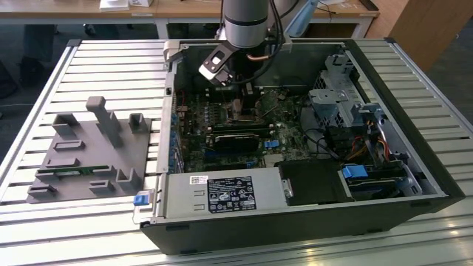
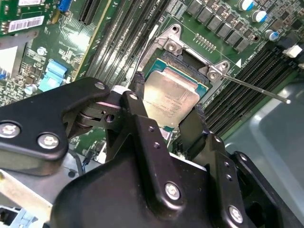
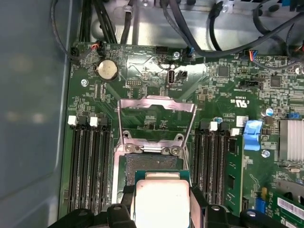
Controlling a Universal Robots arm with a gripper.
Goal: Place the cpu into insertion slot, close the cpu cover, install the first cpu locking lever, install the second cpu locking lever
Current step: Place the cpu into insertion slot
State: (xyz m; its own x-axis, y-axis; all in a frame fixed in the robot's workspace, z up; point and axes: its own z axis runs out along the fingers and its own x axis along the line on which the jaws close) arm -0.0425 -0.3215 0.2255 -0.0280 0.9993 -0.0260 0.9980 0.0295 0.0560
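Inside the open computer case (image 1: 296,233), which lies on its side on the slatted surface (image 1: 81,233), my end effector (image 2: 168,100) is clamped on the cpu (image 2: 172,92). In the second wrist view my two black fingers (image 2: 137,88) press against opposite edges of the pale metal square, and its top faces up. I hold it low over the socket (image 3: 151,164) on the green circuit board (image 3: 142,76). In the first wrist view the cpu hides the nearer part of the socket, and the dark centre shows beyond it. Whether the cpu touches the socket, I cannot tell.

The cover (image 3: 156,105) is swung open and stands tilted back from the far edge of the socket, with the board showing through its cut-out middle. A thin metal lever (image 2: 256,88) sticks out free beside the socket, over the long black memory slots (image 3: 89,166) that flank it on both sides. A round coin battery (image 3: 107,70) sits on the board beyond the cover. A grey holder tray (image 1: 88,160) lies on the surface to the exterior view's left of the case, well apart from my arm.
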